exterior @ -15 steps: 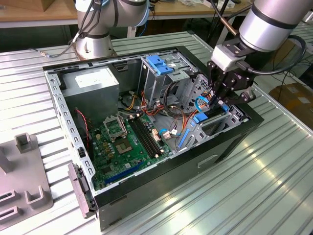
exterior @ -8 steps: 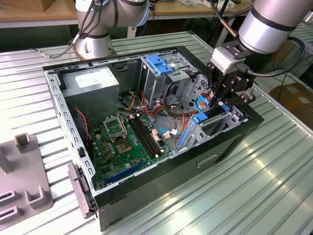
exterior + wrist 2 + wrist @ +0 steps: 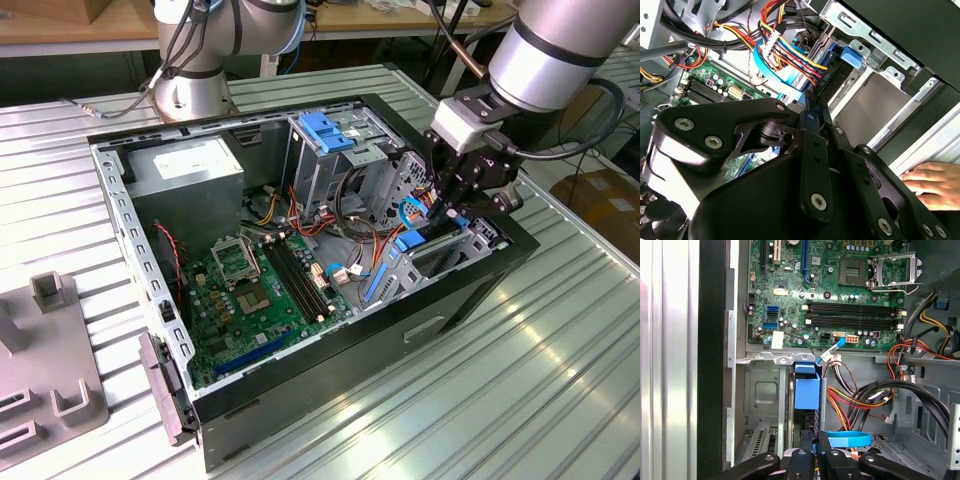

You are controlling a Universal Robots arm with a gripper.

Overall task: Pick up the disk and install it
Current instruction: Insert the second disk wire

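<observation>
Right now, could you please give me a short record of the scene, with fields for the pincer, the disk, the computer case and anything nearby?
pincer: inside the open computer case, at the drive bay near the case's front corner
pincer state: fingers close together on the disk's edge
disk: standing on edge in the bay, blue rail showing
computer case: lying open on the slatted metal table
motherboard: exposed, processor socket empty
hand: a person's, resting on the table beside the case

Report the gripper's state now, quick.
Gripper: shut on the disk, which stands on edge in the drive bay of the computer case.
</observation>
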